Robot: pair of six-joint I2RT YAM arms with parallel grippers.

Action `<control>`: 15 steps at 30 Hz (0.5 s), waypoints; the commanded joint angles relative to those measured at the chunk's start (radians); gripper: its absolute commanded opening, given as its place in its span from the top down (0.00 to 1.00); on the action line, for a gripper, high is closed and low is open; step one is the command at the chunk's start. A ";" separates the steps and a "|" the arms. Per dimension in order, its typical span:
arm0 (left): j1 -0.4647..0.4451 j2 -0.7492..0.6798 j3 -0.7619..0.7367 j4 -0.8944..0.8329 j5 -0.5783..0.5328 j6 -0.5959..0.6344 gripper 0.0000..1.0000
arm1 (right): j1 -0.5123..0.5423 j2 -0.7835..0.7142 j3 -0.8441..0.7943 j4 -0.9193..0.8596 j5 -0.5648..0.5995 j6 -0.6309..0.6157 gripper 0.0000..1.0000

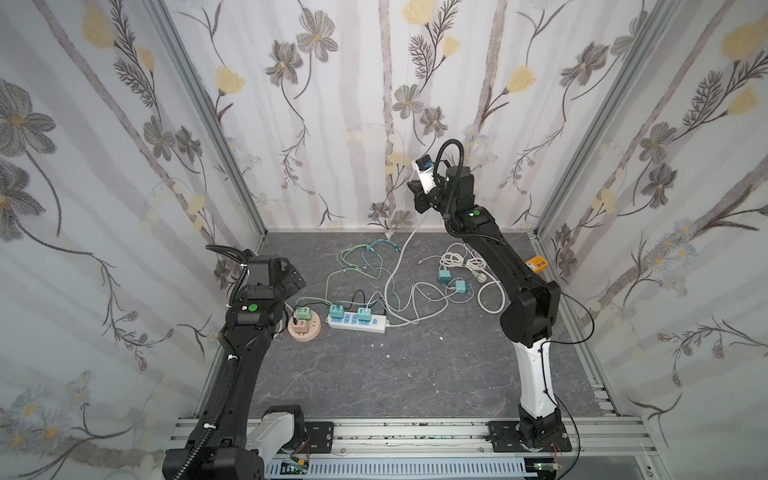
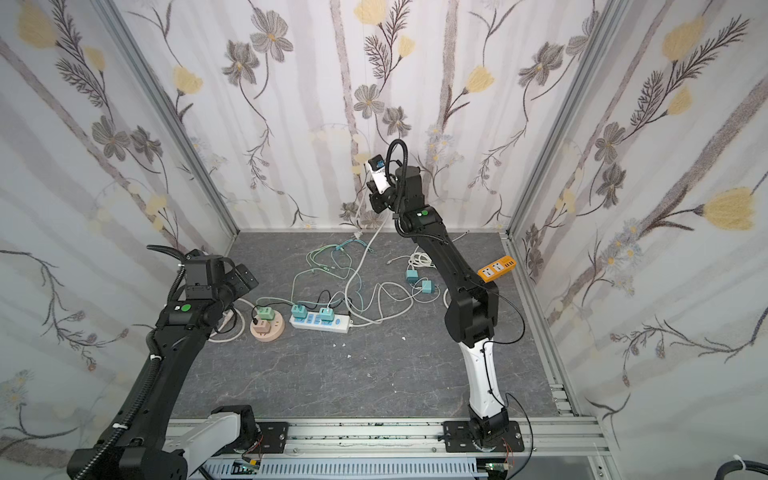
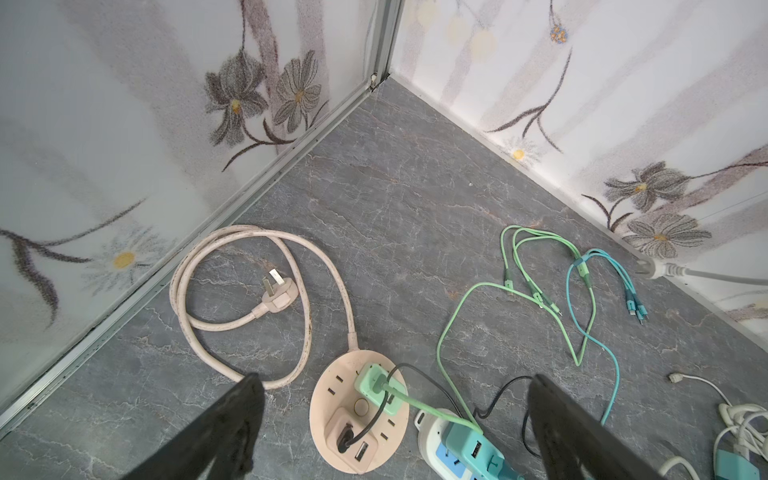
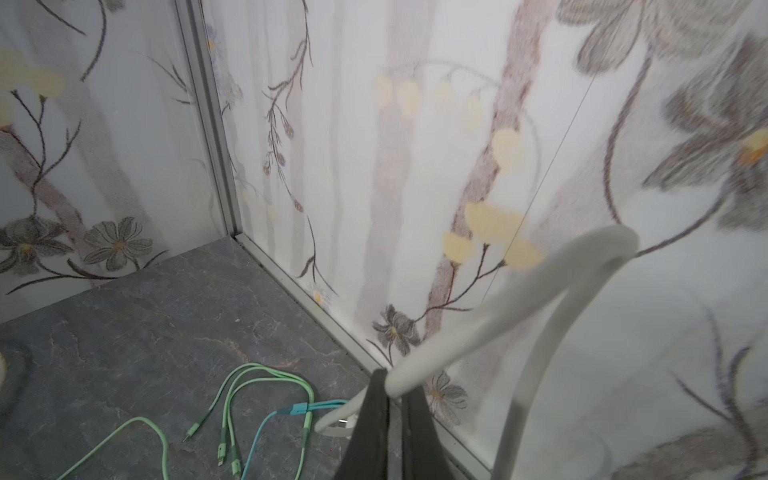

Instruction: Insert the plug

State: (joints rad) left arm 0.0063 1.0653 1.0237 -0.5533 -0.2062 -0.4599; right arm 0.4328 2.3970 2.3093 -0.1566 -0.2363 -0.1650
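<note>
High at the rear, the right end effector (image 4: 395, 409) is clenched on a thick white cable (image 4: 478, 316); the left end effector (image 3: 395, 378) hangs released over a round beige plastic socket hub (image 3: 332, 399).

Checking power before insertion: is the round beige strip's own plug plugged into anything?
No: the left wrist view shows the beige plug lying loose on the floor, prongs bare, inside the loop of its cord.
</note>
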 commanded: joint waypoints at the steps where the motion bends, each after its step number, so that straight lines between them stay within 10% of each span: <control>1: -0.001 0.009 -0.005 0.044 0.007 0.001 0.00 | 0.000 0.048 0.015 0.025 0.046 0.118 1.00; 6: -0.002 0.025 -0.005 0.056 0.028 -0.002 0.00 | 0.001 0.102 0.016 -0.020 0.000 0.164 1.00; 10: -0.018 0.027 -0.011 0.070 0.016 0.010 0.00 | -0.006 0.083 0.032 -0.169 -0.051 0.157 0.54; 15: -0.134 0.059 0.009 0.077 -0.084 0.051 0.00 | -0.055 -0.084 -0.054 -0.460 -0.060 0.093 0.33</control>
State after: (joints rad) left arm -0.0872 1.1110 1.0183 -0.5053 -0.2142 -0.4416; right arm 0.4034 2.4325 2.3001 -0.4328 -0.2825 -0.0395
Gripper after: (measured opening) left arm 0.997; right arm 0.691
